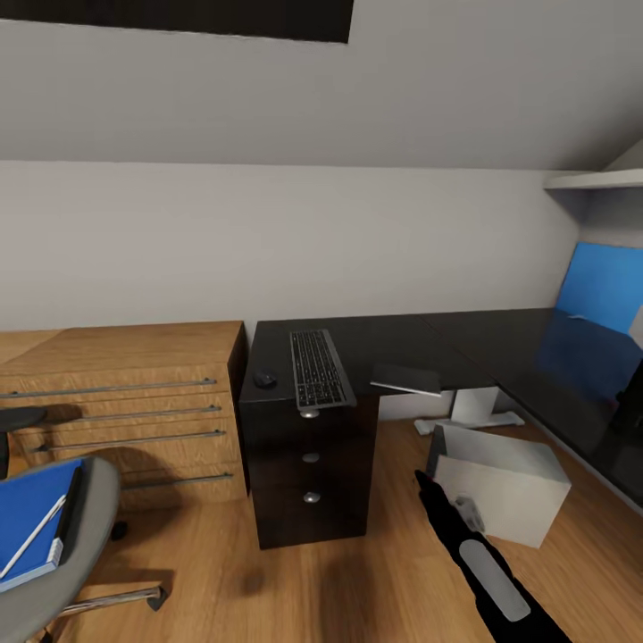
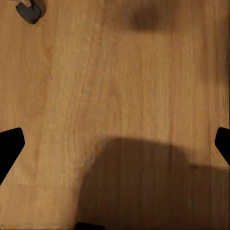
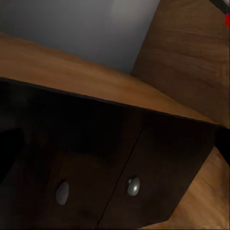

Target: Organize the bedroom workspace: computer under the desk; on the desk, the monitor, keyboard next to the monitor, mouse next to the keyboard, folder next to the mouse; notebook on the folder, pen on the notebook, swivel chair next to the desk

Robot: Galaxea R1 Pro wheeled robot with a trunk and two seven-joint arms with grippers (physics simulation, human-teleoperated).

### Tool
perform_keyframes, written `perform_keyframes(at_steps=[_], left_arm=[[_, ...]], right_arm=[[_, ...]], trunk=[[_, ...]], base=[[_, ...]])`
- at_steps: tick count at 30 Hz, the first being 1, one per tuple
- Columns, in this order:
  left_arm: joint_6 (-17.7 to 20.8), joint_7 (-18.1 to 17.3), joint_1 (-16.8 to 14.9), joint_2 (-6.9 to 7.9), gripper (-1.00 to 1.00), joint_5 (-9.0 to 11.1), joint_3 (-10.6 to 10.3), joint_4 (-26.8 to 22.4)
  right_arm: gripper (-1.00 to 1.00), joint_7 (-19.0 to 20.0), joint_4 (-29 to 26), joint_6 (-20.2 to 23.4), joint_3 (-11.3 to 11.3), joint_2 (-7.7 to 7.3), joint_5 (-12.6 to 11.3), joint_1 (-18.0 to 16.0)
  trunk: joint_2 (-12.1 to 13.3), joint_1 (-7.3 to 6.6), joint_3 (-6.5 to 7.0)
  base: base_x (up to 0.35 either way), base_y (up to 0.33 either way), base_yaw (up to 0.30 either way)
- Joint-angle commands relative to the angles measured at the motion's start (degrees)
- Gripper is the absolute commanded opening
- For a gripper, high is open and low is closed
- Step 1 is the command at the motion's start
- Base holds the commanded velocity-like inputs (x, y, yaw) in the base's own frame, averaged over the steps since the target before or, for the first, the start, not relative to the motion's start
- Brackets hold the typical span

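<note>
The black desk (image 1: 500, 344) runs from the middle to the right. On its left end lie the keyboard (image 1: 317, 368), the mouse (image 1: 264, 379) and the dark grey notebook (image 1: 406, 379). The pale computer (image 1: 500, 482) stands on the floor beside the drawer unit (image 1: 308, 473). At lower left, the swivel chair (image 1: 89, 527) carries the blue folder (image 1: 31, 513) with the pen (image 1: 34, 534) on it. My right gripper (image 1: 421, 480) hangs low in front of the computer, open and empty, facing the drawer unit (image 3: 96, 158). My left gripper (image 2: 115, 146) is open over bare wood floor (image 2: 120, 86).
A light oak drawer cabinet (image 1: 125, 402) stands left of the desk against the grey sloped wall. A blue wall panel (image 1: 603, 286) is at the right. A chair castor (image 2: 28, 12) rests on the floor near my left gripper. Open floor lies between chair and desk.
</note>
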Motion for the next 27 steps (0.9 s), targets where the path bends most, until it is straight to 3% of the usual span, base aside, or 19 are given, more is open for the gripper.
perform_keyframes(at_steps=[1, 6, 7, 9, 10, 19, 21, 22, 24, 25, 27], left_arm=[[0.3, 0.5, 0.0, -0.07, 1.0, 0.4, -0.3, 0.1], [0.5, 0.5, 0.0, -0.5, 1.0, 0.5, -0.4, 1.1], [0.5, 0.5, 0.0, -0.59, 1.0, 0.5, -0.3, 1.5], [0.5, 0.6, 0.0, -0.62, 1.0, 0.5, -0.4, 2.2], [0.5, 0.5, 0.0, -0.67, 1.0, 0.5, -0.4, 3.1], [0.5, 0.2, -0.6, -0.73, 1.0, 0.5, -0.3, 6.8], [0.5, 0.2, -1.0, -0.73, 1.0, 0.5, -0.3, 7.7], [0.5, 0.2, -1.7, -0.74, 1.0, 0.6, -0.3, 8.9], [0.4, 0.2, -2.4, -0.74, 1.0, 0.6, -0.3, 10.2], [0.3, 0.2, -3.9, -0.81, 1.0, 0.6, -0.3, 12.9], [0.3, 0.1, -4.5, -0.85, 1.0, 0.6, -0.3, 13.8]], right_arm=[[1.0, -0.3, 1.2, -0.6, 0.3, 0.27, 0.6, -0.1], [1.0, -0.3, 7.4, -6.1, 0.6, 1.75, 8.5, -0.5], [1.0, -0.3, 9.3, -8.8, 0.6, 2.34, 11.6, -0.6], [1.0, -0.3, 11.4, -11.3, 0.7, 3.19, 14.9, -0.6], [1.0, -0.3, 14.2, -13.4, 0.8, 4.33, 18.4, -0.6], [1.0, -0.3, 33.1, -19.3, 1.7, 11.23, 36.8, -0.7], [1.0, -0.4, 36.4, -20.9, 1.7, 11.94, 40.3, -0.7], [1.0, -0.4, 39.0, -22.9, 1.7, 12.37, 43.3, -0.7], [1.0, -0.3, 40.9, -24.9, 1.8, 12.64, 45.6, -0.7], [1.0, -0.3, 43.5, -28.4, 1.9, 12.79, 49.0, -0.6], [1.0, -0.2, 44.9, -29.6, 2.0, 12.63, 50.4, -0.6]], trunk=[[0.4, -0.23, 0.14], [2.4, -1.33, 1.04], [2.8, -1.55, 1.22], [3.6, -1.99, 1.57], [4.0, -2.21, 1.75], [7.6, -4.18, 3.37], [8.4, -4.62, 3.73], [8.8, -4.84, 3.91], [9.6, -5.28, 4.27], [10.0, -5.5, 4.45], [10.8, -5.94, 4.81]], base=[[0.0, 0.0, 0.0], [0.0, 0.0, 0.0], [0.0, 0.0, 0.0], [0.0, 0.0, 0.0], [0.0, 0.0, 0.0], [0.0, 0.0, 0.0], [0.0, 0.0, 0.0], [0.0, 0.0, 0.0], [0.0, 0.0, 0.0], [0.0, 0.0, 0.0], [0.0, 0.0, 0.0]])
